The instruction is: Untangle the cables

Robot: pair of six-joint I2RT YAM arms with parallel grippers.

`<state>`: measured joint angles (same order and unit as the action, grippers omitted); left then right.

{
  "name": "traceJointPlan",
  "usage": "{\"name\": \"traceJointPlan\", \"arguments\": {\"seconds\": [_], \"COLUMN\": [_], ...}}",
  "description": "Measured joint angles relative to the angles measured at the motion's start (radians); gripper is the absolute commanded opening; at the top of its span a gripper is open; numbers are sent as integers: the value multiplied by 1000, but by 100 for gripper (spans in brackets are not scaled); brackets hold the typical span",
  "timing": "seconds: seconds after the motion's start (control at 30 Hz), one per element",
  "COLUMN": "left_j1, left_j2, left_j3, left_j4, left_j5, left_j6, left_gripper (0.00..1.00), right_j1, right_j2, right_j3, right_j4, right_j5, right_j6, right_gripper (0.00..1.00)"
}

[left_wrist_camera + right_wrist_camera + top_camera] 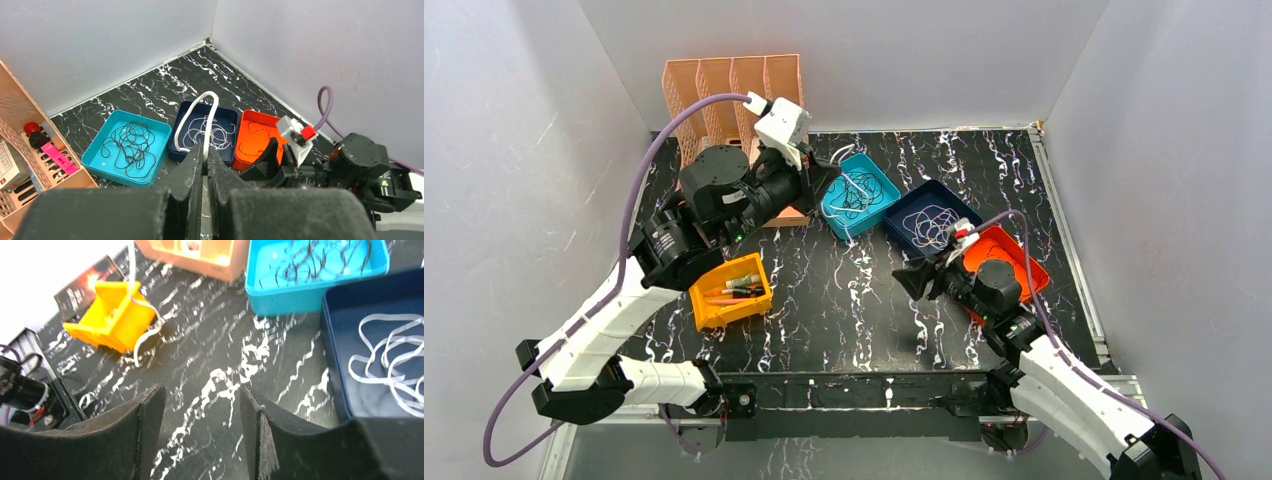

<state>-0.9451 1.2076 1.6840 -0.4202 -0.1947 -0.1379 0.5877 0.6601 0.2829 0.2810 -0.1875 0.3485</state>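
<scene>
From above, three trays sit toward the far edge of the surface (864, 300): a teal tray (832, 216) with black cables (861, 193), a navy tray (902, 235) with white cables (934, 228), and an orange tray (1014, 250). The left gripper (822, 178) is beside the teal tray.

The left wrist view shows it pinching one white cable (207, 97) that hangs free in the air.

In the right wrist view, the right gripper (200, 425) is spread wide over the surface, holding nothing.
</scene>
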Motion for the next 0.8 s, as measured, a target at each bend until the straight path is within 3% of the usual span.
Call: {"name": "traceJointPlan", "arguments": {"seconds": [0.33,0.8], "left_j1": [0,0], "left_j2": [38,82], "left_j3": [0,0], "left_j4": [-8,-18], "left_j5": [39,103], "left_j6": [-5,-16], "left_gripper": [0,0], "right_j1": [0,0], "right_j2": [57,213], "right_j3": [209,320], "right_j4": [24,156], "right_j5": [-72,-200], "right_j6": [-62,-125], "right_gripper": [78,89]}}
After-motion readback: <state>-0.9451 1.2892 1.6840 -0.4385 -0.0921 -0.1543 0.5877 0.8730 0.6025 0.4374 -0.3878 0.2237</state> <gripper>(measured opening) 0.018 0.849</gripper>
